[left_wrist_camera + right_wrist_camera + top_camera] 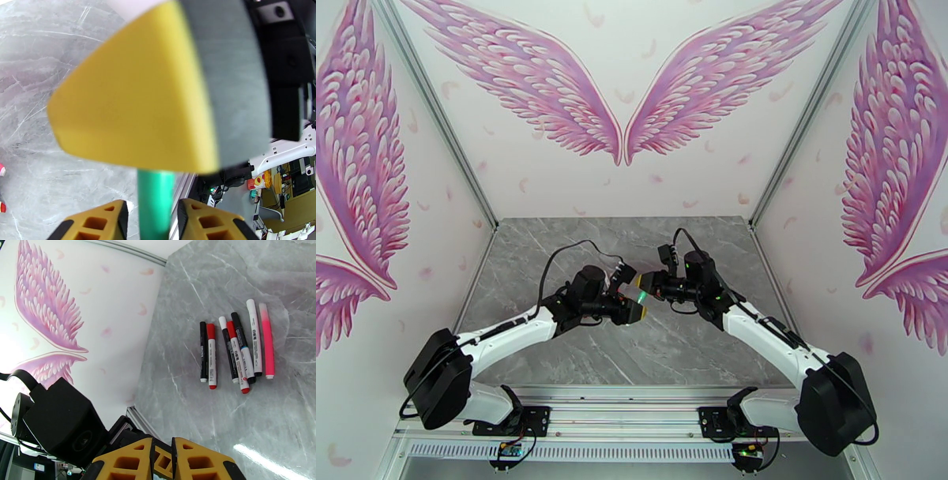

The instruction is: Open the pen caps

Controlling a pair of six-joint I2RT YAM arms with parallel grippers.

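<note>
White walls [632, 103] printed with large pink feathered wings are seen around a grey, veined, marble-look tabletop [577, 355] with a glossy sheen. Above its middle, the left arm [505, 331] and right arm [766, 335], both white-shelled with black joints, are brought together tip to tip. The left hand [152, 205] is clenched on a green pen [156, 185], whose smooth round barrel is held off the tabletop between yellow, hollow-ribbed fingers [106, 221]. The pen's far end is hidden behind a blurred yellow wedge-shaped finger [134, 98] of the right hand, which is backed by a grey pad [237, 79]. In its own wrist view, the right hand [172, 447] is seen with its fingers drawn almost together, only a narrow gap being left between them; whether anything is pinched there cannot be told. The other pens [237, 350] are laid flat on the tabletop, side by side and roughly parallel, well apart from both hands. They are slim and straight, some with white barrels; two are black [203, 352] and one is mostly pink [266, 340]. The caps are short cylinders seated on the pens, among them a red cap [211, 330] and a black cap [236, 320].
</note>
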